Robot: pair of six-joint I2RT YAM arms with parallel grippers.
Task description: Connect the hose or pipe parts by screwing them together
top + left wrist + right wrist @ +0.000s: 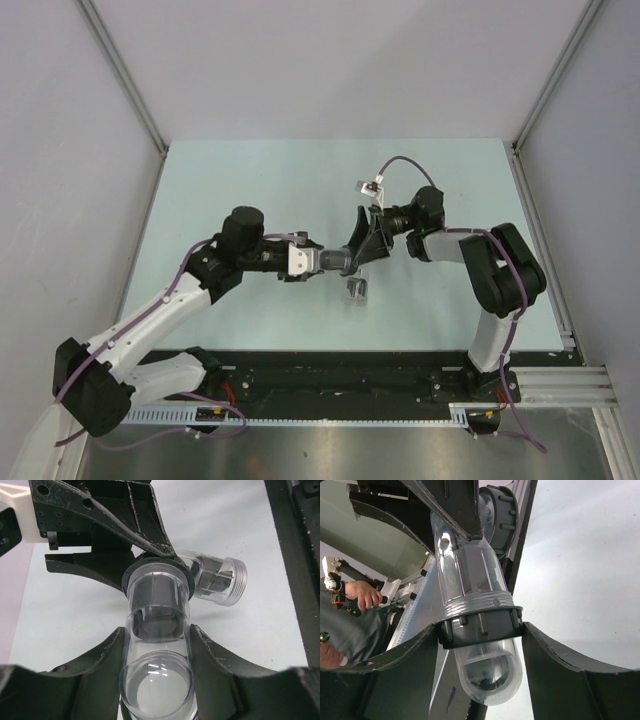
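Note:
Two pipe parts meet end to end above the table's middle. My left gripper is shut on the clear tube part, whose open end faces the camera. In the top view that left gripper points right, with the tube part sticking out of it. My right gripper is shut on the dark ribbed collar of the other part, whose clear domed end pokes out below the jaws. Grey threads show just above the collar. The right gripper comes in from the right.
A clear side branch with a threaded end sticks out from the joined parts above the pale green table. A purple cable loop with a white tag hangs behind the right wrist. A person's hand shows beyond the table's rail.

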